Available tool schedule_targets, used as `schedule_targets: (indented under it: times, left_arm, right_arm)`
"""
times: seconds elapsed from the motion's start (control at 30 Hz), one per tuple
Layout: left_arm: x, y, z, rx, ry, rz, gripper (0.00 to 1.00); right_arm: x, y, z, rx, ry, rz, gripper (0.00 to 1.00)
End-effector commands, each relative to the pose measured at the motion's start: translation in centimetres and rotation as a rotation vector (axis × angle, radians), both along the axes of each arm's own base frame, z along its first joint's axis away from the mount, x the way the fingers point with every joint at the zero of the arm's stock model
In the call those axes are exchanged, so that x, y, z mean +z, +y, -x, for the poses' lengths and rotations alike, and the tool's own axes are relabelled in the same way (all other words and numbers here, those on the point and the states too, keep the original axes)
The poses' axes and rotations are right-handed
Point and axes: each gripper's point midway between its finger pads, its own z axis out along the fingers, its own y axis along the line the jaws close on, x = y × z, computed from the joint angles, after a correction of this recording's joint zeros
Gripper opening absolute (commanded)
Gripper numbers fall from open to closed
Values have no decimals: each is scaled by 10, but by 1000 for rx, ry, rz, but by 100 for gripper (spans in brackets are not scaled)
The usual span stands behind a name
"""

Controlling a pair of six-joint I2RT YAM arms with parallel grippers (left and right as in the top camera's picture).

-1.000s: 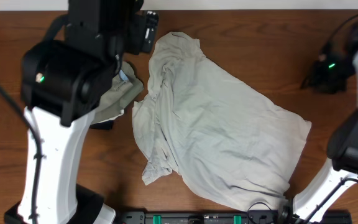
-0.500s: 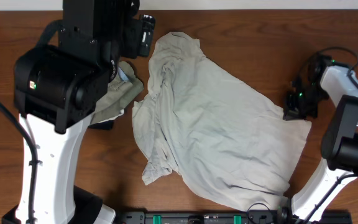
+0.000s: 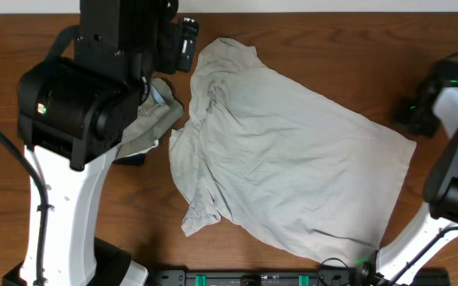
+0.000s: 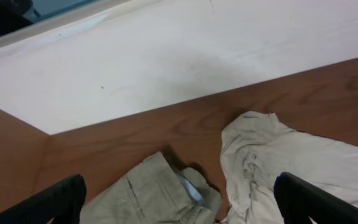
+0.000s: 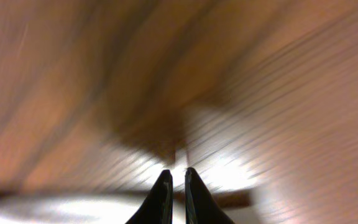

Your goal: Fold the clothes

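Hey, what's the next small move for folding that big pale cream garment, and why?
Probably bring the open left gripper down onto the bunched far end of the large wrinkly pale cream-white garment. The right gripper looks shut but empty, clear of its stretched right corner, yet its left side lies crumpled beside the khaki-tan garment, so a hold there could pull it flat.
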Motion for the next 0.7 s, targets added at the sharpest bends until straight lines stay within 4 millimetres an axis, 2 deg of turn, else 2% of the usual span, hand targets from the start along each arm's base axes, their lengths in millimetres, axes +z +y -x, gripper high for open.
schedule_targets:
  times: [0.0,0.1,0.17,0.27,0.37,0.53,0.6,0.67]
  left_arm:
    - [5,4,1,23,-16,25,98]
    - [5,4,1,23,-15,25,98]
    - [5,4,1,23,-15,25,98]
    - [4,4,1,29,-12,33,98]
    - [4,4,1,34,-11,42,98]
    - [4,4,1,34,-12,42,98]
    - [4,4,1,34,-11,42,98]
    - [3,4,2,34,-8,40,98]
  right_arm:
    - [48,-49,-25,-97,-134,70,7]
    - [82,-52,-40,-66,-227,-16,6]
    - [103,-35,-45,26,-266,-126,9]
    - [113,-9,-33,123,-226,-222,12]
    - [103,20,-11,193,-113,-289,21]
    - [70,75,18,313,55,-368,35]
    - [52,87,27,319,111,-364,34]
    - [33,93,36,291,164,-342,27]
